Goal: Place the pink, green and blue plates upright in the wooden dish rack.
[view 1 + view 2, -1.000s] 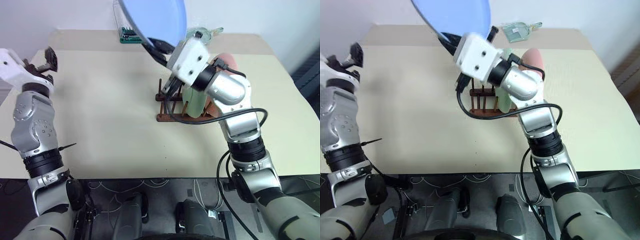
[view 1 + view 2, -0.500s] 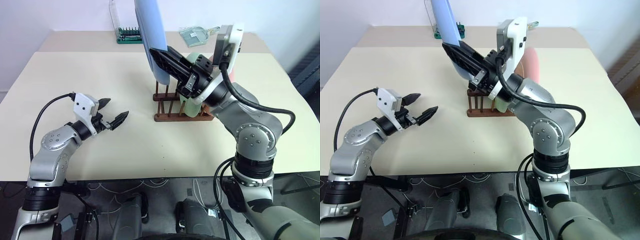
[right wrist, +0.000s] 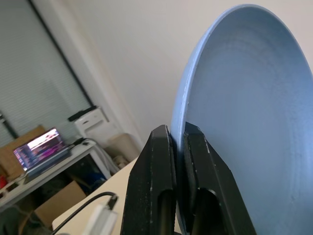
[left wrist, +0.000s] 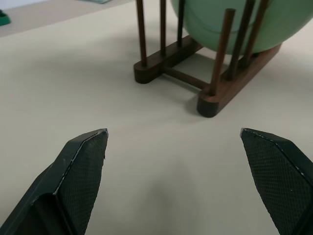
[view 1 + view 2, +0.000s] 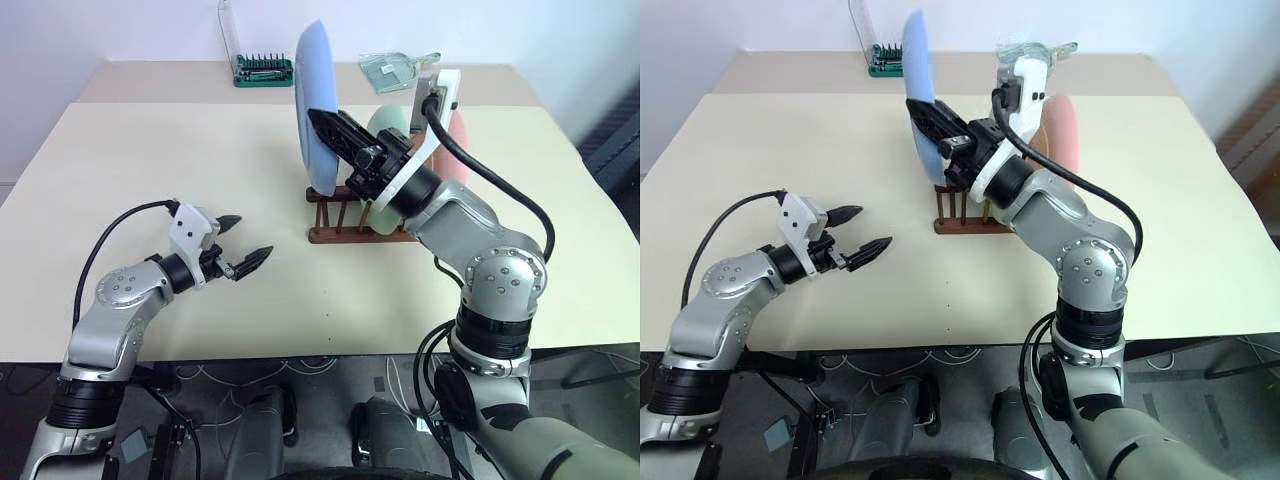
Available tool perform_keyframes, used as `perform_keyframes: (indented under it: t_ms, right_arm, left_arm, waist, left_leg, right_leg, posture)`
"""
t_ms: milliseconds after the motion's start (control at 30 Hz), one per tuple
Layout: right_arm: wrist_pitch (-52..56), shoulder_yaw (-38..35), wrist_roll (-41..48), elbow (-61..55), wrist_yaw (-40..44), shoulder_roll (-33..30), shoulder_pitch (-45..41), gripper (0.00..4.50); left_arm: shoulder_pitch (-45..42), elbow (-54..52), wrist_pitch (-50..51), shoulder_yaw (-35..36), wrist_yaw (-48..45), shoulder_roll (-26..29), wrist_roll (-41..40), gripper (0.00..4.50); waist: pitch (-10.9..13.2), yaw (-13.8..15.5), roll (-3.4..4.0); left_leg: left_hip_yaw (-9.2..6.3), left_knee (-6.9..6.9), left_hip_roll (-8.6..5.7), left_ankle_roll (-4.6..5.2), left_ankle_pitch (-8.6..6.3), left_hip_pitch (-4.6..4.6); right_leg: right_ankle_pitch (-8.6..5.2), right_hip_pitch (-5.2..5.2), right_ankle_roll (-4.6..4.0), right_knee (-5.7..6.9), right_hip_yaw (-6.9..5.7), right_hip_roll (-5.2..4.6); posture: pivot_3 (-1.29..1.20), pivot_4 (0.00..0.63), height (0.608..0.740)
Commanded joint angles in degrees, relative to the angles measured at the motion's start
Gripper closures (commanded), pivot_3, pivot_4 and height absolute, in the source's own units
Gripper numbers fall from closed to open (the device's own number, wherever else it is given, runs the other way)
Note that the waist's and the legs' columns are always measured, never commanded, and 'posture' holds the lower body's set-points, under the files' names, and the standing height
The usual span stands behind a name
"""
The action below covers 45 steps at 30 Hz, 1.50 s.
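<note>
L gripper [image 5: 243, 258] lower left of frame, just above the table [image 5: 150, 150], fingers spread wide, holding nothing. It points toward frame right, at the rack. In the L wrist view its two black fingertips [image 4: 83, 161] sit far apart w/ bare table between them; rack and green plate are ahead, apart from the tips.

Upper left-center, at the table's back edge: green bit case [image 5: 264, 70] w/ clear lid standing up.

Center: blue plate [image 5: 315, 105] held on edge, roughly upright, above the left end of the wooden rack [image 5: 345, 215]. Can't tell if its lower rim touches the pegs or base. R gripper [image 5: 335, 128] is pressed together on the plate's rim, pinching it; in the R wrist view both fingers [image 3: 154, 171] clamp the rim edge-on, plate bowl facing away to the side.

Rack is center frame, dark brown, two rails w/ thin upright pegs, leftmost slots empty.

Right of center: green plate [image 5: 385, 125] stands upright in the rack between pegs, partly hidden behind the R arm. Pink plate [image 5: 1065, 130] stands just beyond it at the rack's right end, also upright, mostly hidden in the left eye view.

Upper right-center, back of table: clear greenish dustpan [image 5: 392, 68] lying flat.
</note>
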Motion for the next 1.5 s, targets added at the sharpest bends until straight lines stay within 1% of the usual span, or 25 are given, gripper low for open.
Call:
perform_keyframes:
  t_ms: [33, 333, 633, 1133, 1233, 1400, 1433, 1467, 1500]
  right_arm:
    - [-1.8, -1.6, 1.6, -0.7, -0.8, 0.1, -0.5, 4.5]
    - [-1.4, -2.5, 2.9, 0.4, -3.9, 0.2, 0.5, 4.5]
    - [-0.4, -1.7, 4.8, 0.5, -6.1, 0.1, 0.7, 4.5]
    - [0.4, -1.1, 5.9, 2.2, -7.1, -0.4, 2.0, 4.5]
    - [0.4, -1.1, 6.0, 2.4, -7.0, -0.6, 2.0, 3.46]
    - [0.4, -1.1, 5.8, 2.2, -7.0, -0.9, 2.0, 0.99]
    - [0.4, -0.8, 5.5, 2.1, -6.9, -1.1, 1.9, 0.4]
    - [0.4, -0.5, 5.0, 1.7, -6.7, -1.5, 1.9, 0.05]
    - [0.4, -0.3, 4.6, 1.5, -6.6, -1.8, 1.8, 0.05]
  left_arm:
    - [-0.4, -2.4, -1.1, 1.5, -1.1, -0.4, -1.5, 0.05]
    - [0.3, -3.5, -0.7, 1.5, -1.8, -1.0, -1.7, 0.05]
    - [0.3, -3.7, -0.8, 1.0, -1.7, -1.1, -1.1, 0.05]
    - [0.2, -3.7, -0.8, 0.9, -1.7, -1.3, -0.9, 0.05]
    - [0.3, -3.8, -0.7, 0.9, -1.5, -1.3, -0.8, 0.0]
    - [0.4, -3.9, -0.7, 0.9, -1.4, -1.3, -0.9, 0.0]
    - [0.4, -3.8, -0.7, 0.8, -1.4, -1.4, -0.9, 0.0]
    - [0.4, -3.9, -0.7, 0.8, -1.4, -1.4, -0.9, 0.0]
    - [0.4, -3.9, -0.7, 0.7, -1.4, -1.4, -0.9, 0.0]
  waist:
    - [0.0, 0.0, 0.0]
    - [0.0, 0.0, 0.01]
    - [0.0, 0.0, 0.02]
    - [0.0, 0.0, 0.02]
    - [0.0, 0.0, 0.02]
    - [0.0, 0.0, 0.02]
    - [0.0, 0.0, 0.02]
    - [0.0, 0.0, 0.02]
    - [0.0, 0.0, 0.02]
  left_leg:
    - [0.0, 0.0, 0.0, 0.0, 0.0, 0.0]
    - [0.01, -0.01, 0.0, 0.01, 0.0, -0.01]
    - [0.01, -0.04, 0.0, 0.0, 0.0, -0.02]
    - [0.02, -0.07, 0.0, 0.0, 0.0, -0.03]
    - [0.02, -0.1, 0.0, 0.0, 0.02, -0.05]
    - [0.03, -0.12, 0.0, -0.01, 0.03, -0.05]
    - [0.03, -0.12, 0.0, -0.01, 0.03, -0.05]
    - [0.03, -0.12, 0.0, -0.01, 0.03, -0.05]
    - [0.03, -0.12, 0.0, -0.01, 0.03, -0.05]
  right_leg:
    - [0.0, 0.0, 0.0, 0.0, 0.0, 0.0]
    - [0.0, 0.0, 0.0, 0.0, 0.01, 0.0]
    - [0.0, -0.03, 0.0, -0.01, 0.02, 0.0]
    - [0.0, -0.05, 0.0, -0.03, 0.03, 0.0]
    - [0.0, -0.07, 0.0, -0.03, 0.03, 0.0]
    - [0.0, -0.08, 0.0, -0.04, 0.04, 0.0]
    - [0.0, -0.08, 0.0, -0.04, 0.04, 0.0]
    - [0.0, -0.08, 0.0, -0.04, 0.04, 0.0]
    - [0.0, -0.08, 0.0, -0.05, 0.04, 0.0]
  posture:
    - [0.0, 0.15, 0.736]
    - [0.0, 0.15, 0.736]
    - [0.0, 0.15, 0.736]
    - [0.0, 0.15, 0.736]
    - [0.0, 0.15, 0.736]
    - [0.0, 0.15, 0.736]
    - [0.0, 0.15, 0.736]
    - [0.0, 0.15, 0.736]
    - [0.0, 0.15, 0.736]
